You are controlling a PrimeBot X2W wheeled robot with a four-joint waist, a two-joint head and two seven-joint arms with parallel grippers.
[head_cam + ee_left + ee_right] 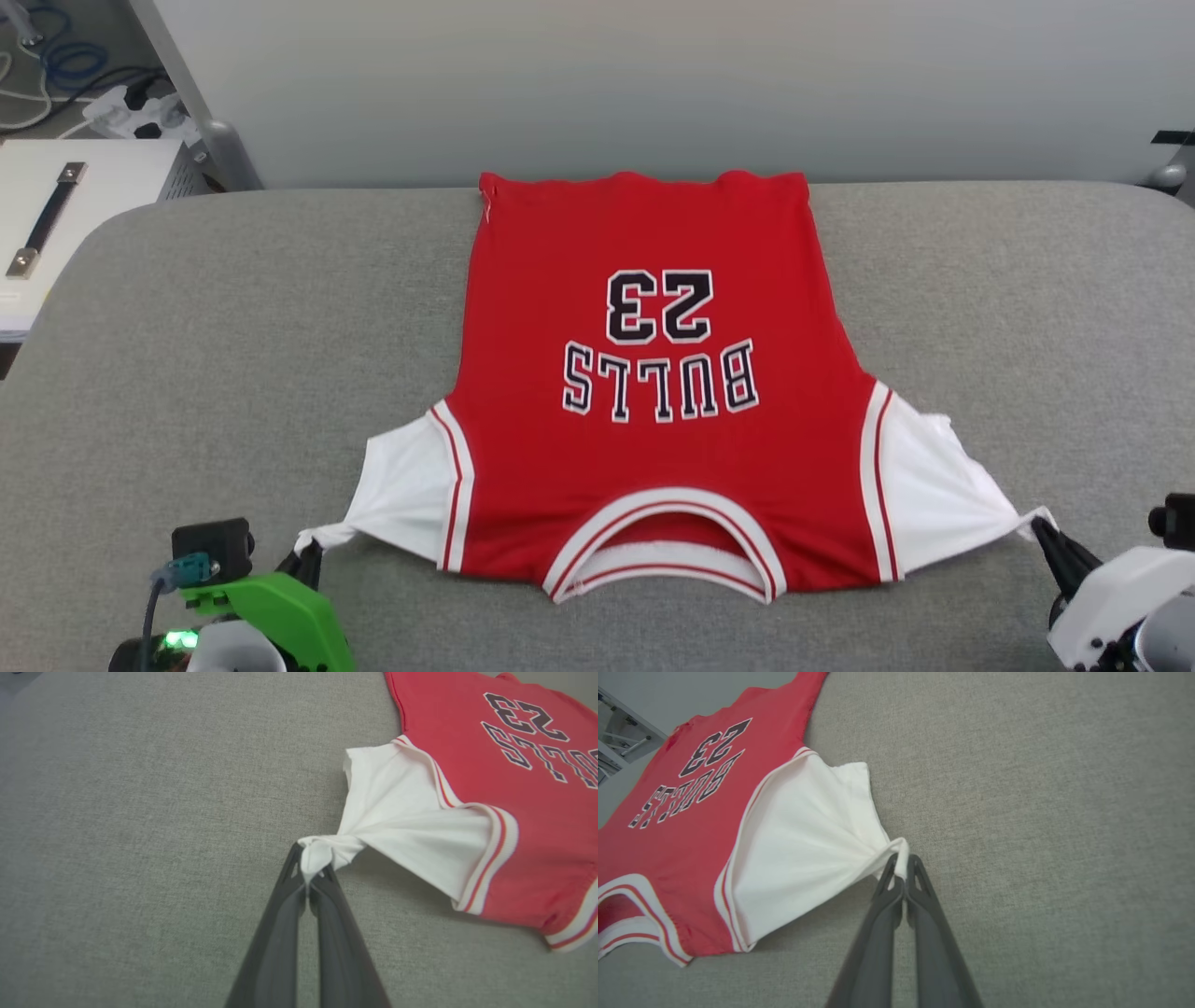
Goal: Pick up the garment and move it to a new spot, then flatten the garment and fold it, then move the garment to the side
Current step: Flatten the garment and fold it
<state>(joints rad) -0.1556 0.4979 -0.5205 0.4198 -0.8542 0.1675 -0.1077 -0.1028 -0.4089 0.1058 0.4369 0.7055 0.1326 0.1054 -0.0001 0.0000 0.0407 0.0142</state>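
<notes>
While the garment point(644, 373) lies spread out, left pincer point(312, 863) and right pincer point(903, 863) each clamp a sleeve tip.

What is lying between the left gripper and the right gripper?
In the head view the garment spans that stretch, lettering up: the left gripper pinches one white sleeve tip, the right gripper the other.

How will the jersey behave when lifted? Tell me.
Likely floppy: the jersey bunches to points where the left gripper and right gripper pinch its sleeves. Probably light: it lies thin and flat. Its red body would likely sag between them.
</notes>
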